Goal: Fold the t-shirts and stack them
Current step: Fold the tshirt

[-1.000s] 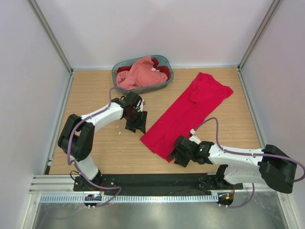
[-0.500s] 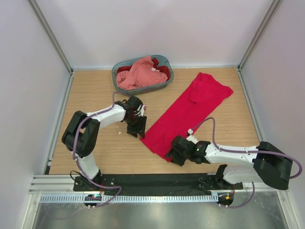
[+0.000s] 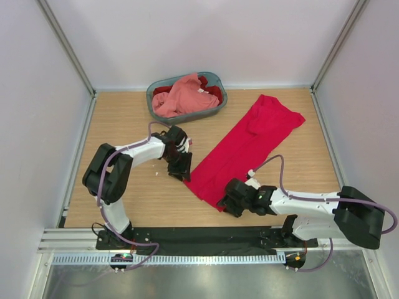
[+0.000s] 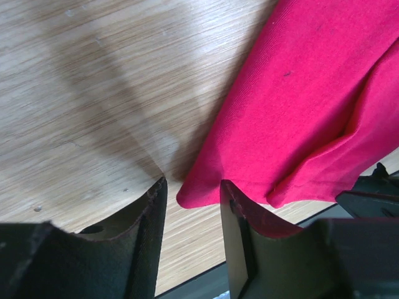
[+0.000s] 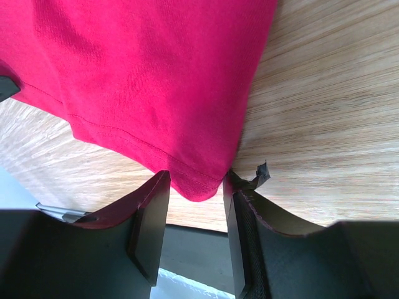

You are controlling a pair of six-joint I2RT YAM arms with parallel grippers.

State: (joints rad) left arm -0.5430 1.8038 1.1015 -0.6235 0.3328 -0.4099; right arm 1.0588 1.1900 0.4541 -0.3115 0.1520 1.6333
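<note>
While both hem corners sit between parted fingers, step: pinch the near hem of the bright crimson red cloth t-shirt (image 3: pixel 249 143).
left gripper (image 4: pixel 192 187): unclenched, astride the left corner.
right gripper (image 5: pixel 196 180): unclenched, astride the right corner.
advice: close both together, low on the wooden table (image 3: pixel 124 124), then lift evenly.
shirt position: diagonal, hem nearest the arms.
room: open wood at left; grey-blue oval plastic basket (image 3: pixel 199 114) well behind.

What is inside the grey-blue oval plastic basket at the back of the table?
A crumpled salmon pink cloth t-shirt lies on top; a darker red cloth t-shirt shows beneath it. The grey-blue basket's floor is covered.
</note>
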